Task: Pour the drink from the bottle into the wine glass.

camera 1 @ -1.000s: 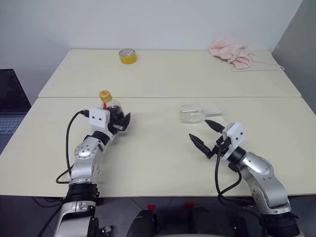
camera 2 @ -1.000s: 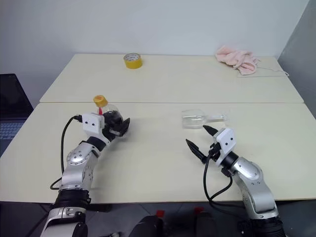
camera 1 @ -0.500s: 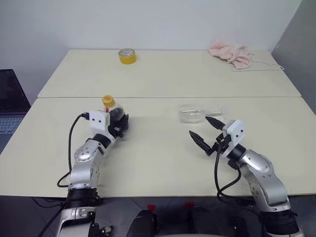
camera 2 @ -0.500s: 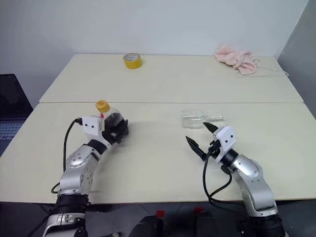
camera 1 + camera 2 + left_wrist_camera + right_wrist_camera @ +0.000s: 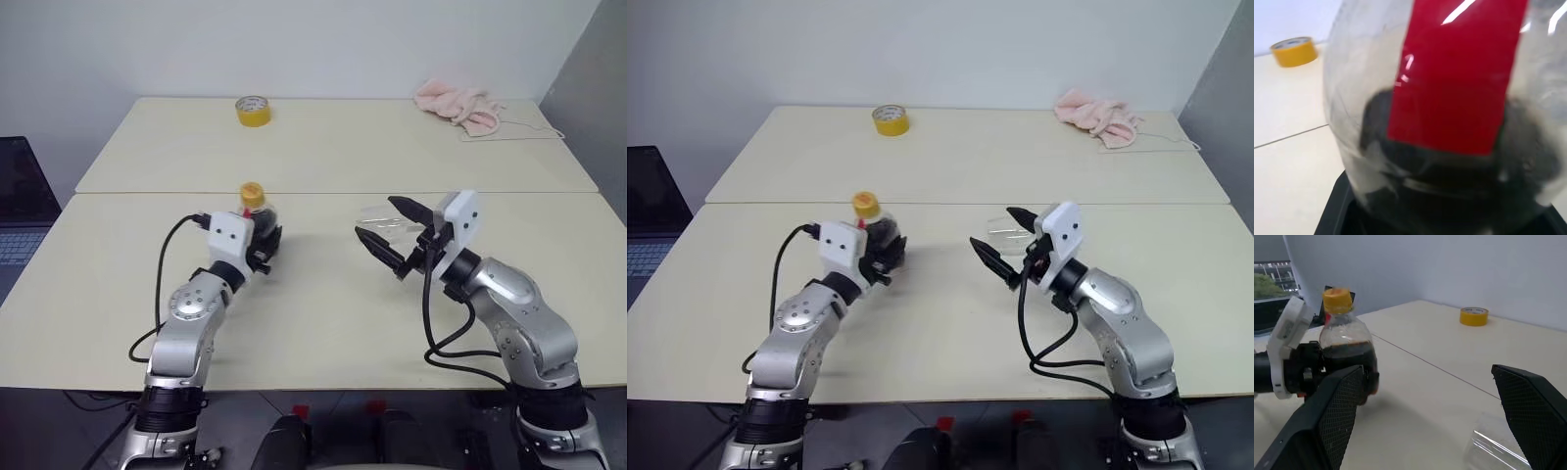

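Plastic bottle [image 5: 261,217]: clear and squat, upright, yellow-orange cap [image 5: 252,193] screwed on, red label [image 5: 1459,73] down its side. It is held in the left gripper's [image 5: 266,243] grasp just above the near table, left of centre.
Drink [image 5: 1349,357]: dark brown, filling roughly the lower half of the bottle; the upper part looks clear.
Left jaws: closed on the bottle's lower body, one black finger on either side.
Glass [image 5: 384,223]: clear, lying on its side on the near table, right of centre; partly hidden behind the right gripper [image 5: 390,234]. From the wrist view its rim [image 5: 1498,450] seems empty, though I can't be sure at this angle.
Right jaws: spread wide, holding nothing, raised above the table just in front of the glass, fingers [image 5: 1327,421] pointing toward the bottle.
Gap: a bare stretch of tabletop lies between bottle and right gripper.
Table [image 5: 313,333]: two pale cream tops butted together, the seam [image 5: 127,193] running across just behind the bottle and glass.
Far top: tape [image 5: 253,111] near the back edge on the left, pink cloth [image 5: 458,106] near the back right corner; the middle is open.
Left edge: a laptop [image 5: 18,211] sits just off the table's side.
Near edge: both arms reach in over it.
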Motion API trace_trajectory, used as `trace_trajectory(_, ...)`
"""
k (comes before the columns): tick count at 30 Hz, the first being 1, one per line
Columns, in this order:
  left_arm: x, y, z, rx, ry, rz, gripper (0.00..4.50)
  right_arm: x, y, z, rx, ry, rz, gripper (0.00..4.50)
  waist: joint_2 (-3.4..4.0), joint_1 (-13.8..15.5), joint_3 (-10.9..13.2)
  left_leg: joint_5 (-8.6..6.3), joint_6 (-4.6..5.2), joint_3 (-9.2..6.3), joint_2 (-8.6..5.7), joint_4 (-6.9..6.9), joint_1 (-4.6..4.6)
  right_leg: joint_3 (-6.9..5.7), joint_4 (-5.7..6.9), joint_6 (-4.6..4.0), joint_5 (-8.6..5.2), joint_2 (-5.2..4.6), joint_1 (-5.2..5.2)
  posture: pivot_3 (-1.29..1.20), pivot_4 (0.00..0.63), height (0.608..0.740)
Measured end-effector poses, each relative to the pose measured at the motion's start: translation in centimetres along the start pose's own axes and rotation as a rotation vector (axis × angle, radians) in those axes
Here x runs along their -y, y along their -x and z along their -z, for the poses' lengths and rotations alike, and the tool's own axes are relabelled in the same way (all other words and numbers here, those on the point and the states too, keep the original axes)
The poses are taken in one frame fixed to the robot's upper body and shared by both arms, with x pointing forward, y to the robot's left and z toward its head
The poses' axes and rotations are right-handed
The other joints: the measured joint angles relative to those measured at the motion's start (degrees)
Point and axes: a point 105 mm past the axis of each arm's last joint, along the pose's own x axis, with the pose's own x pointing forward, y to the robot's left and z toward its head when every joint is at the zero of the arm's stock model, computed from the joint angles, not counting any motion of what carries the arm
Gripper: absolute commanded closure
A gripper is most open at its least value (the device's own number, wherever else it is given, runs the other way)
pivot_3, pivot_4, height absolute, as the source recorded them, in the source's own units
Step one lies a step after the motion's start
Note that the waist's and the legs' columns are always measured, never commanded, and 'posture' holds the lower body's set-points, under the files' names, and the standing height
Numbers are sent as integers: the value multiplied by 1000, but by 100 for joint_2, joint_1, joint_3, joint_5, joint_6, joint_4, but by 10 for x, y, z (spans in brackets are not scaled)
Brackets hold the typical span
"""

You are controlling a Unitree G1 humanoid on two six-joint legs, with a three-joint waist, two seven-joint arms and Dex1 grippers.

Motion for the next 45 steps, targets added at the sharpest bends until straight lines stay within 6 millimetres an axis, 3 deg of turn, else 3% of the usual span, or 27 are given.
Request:
trace_trajectory(7, 17, -8, -7, 8, 3, 46, 2554, -19, -38, -31, 32, -31, -71, 0, 1, -17, 1, 0, 0, -1, 1, -4, -6, -1, 1, 0, 0, 1, -10, 0, 150, 740)
trace_trajectory(13, 26, -10, -5, 8, 13, 64, 2560, -40, -61, -23, -14, -82, -137, 0, 1, -22, 1, 1, -2, 0, -2, 4, -25, -2, 4, -1, 1, -3, -28, 0, 150, 740)
trace_trajectory(32, 37, -12, -4, 5, 2, 109, 2682, -43, -89, -20, -54, -71, -146, 0, 2, -83, 1, 1, -2, 0, -2, 2, -29, 0, 12, -1, 1, -3, -40, 0, 150, 740)
trace_trajectory(40, 37, -12, -6, 13, -10, 107, 2683, -45, -91, -22, -36, -57, -149, 0, 2, -94, 1, 1, -2, 1, -2, 2, -30, 0, 12, -1, 1, -4, -41, 0, 150, 740)
trace_trajectory(43, 37, -12, -6, 18, -12, 107, 2703, -44, -91, -22, -41, -46, -141, 640, 2, -96, 1, 1, -2, 0, -2, 2, -30, 0, 13, -1, 1, -3, -42, 0, 150, 740)
trace_trajectory(45, 37, -12, -6, 18, -13, 107, 2752, -44, -91, -22, -41, -43, -142, 1301, 2, -96, 1, 1, -2, 1, -2, 2, -30, 1, 13, -1, 1, -3, -42, 0, 150, 740)
